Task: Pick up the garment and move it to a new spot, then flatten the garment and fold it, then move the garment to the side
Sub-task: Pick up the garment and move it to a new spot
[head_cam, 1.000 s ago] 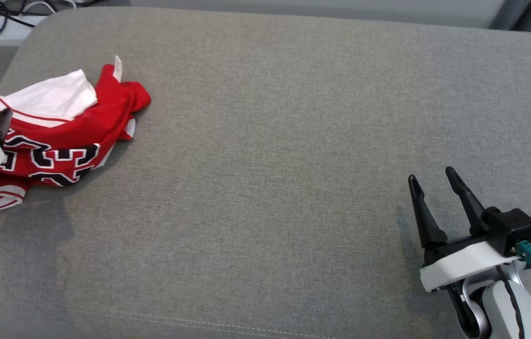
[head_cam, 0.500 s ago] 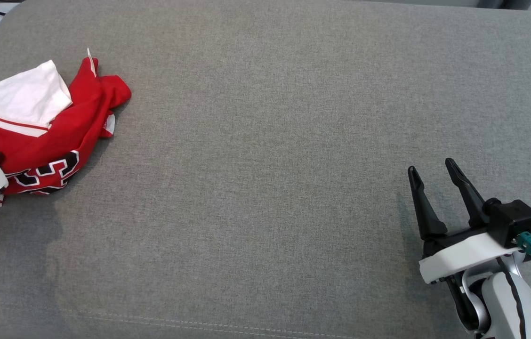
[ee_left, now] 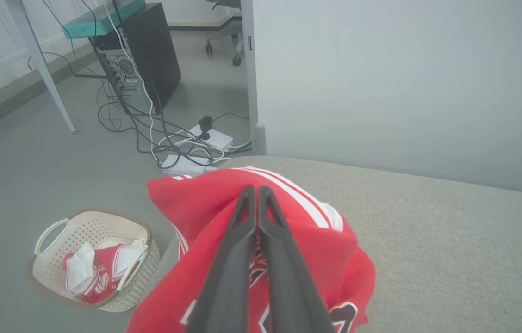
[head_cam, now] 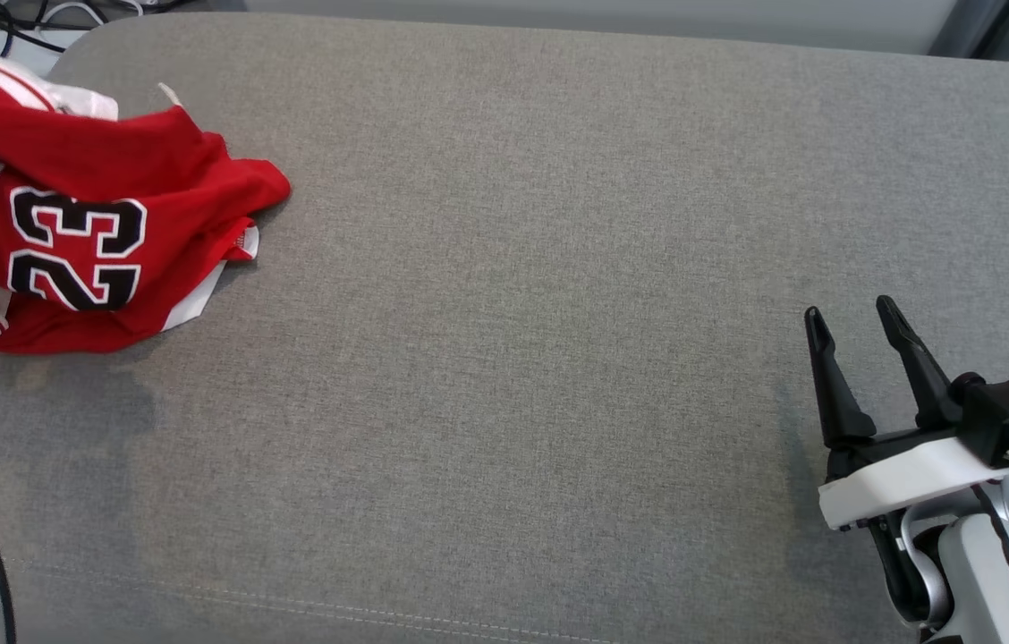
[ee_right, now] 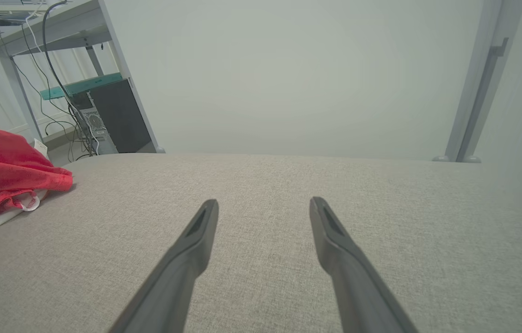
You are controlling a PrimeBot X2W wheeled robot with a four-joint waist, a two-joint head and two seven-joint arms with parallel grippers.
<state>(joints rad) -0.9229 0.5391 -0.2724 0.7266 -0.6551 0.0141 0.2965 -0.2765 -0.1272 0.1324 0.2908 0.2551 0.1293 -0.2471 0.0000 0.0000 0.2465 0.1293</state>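
One red jersey, black-and-white 23 on show: that's our garment, bunched at the far left corner of the grey cushion, part of it up off the surface and the rest trailing on it. Look at the left gripper, fingers pressed tight together on a fold of red cloth near the white-striped trim, so that's a pinch on the garment. Over at the near right the right gripper hovers low, fingers well apart, holding nothing, well away from the cloth. This fabric looks light, thin and floppy. It should sag and swing from a single pinch, and a slick knit could slip free, so I'd take a hem, shoulder or trimmed edge, not a loose middle fold. Plenty of bare cushion lies to the right. Watch the left edge, though: down on the floor sit a laundry basket with more red and white clothes, plus power strips and tangled cables, and a hanging tail could drop over that side.
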